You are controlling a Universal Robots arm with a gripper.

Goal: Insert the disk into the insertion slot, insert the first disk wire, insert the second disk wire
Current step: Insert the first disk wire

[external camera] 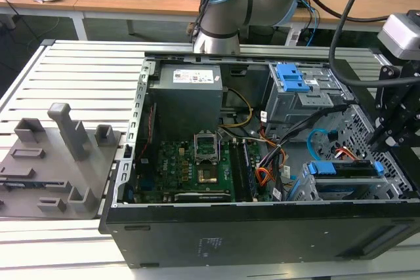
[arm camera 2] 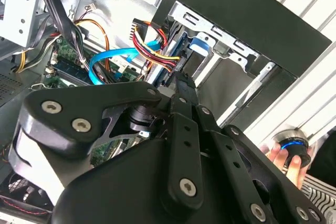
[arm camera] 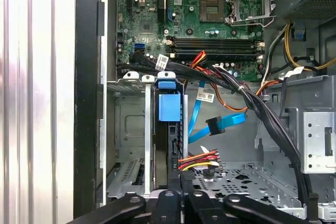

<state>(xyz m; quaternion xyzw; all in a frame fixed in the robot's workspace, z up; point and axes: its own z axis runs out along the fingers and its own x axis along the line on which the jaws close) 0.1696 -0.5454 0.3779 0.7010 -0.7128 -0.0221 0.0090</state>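
Observation:
The disk [arm camera: 169, 107] stands on edge in its blue frame inside the insertion slot [arm camera: 128, 129], a silver bay at the case's corner. In the exterior view the disk [external camera: 344, 168] sits low on that view's right. My gripper [arm camera: 181, 184] hangs over the disk's back edge. It is nearly shut above the plug of the red, yellow and black first disk wire [arm camera: 198, 159], with the plug at the disk. The second wrist view has the gripper [arm camera 2: 176, 76] at the same spot under that bundle [arm camera 2: 152, 45]. The light-blue second disk wire [arm camera: 218, 124] loops free beside it, its plug loose.
The motherboard [arm camera: 210, 19] and black cable runs [arm camera: 247, 98] fill the case. A grey cage with blue tabs [external camera: 298, 90] stands at the back. A grey fixture block [external camera: 59, 162] lies on the slatted table. A person's hand [arm camera 2: 286, 158] rests on a blue-ringed button outside the case.

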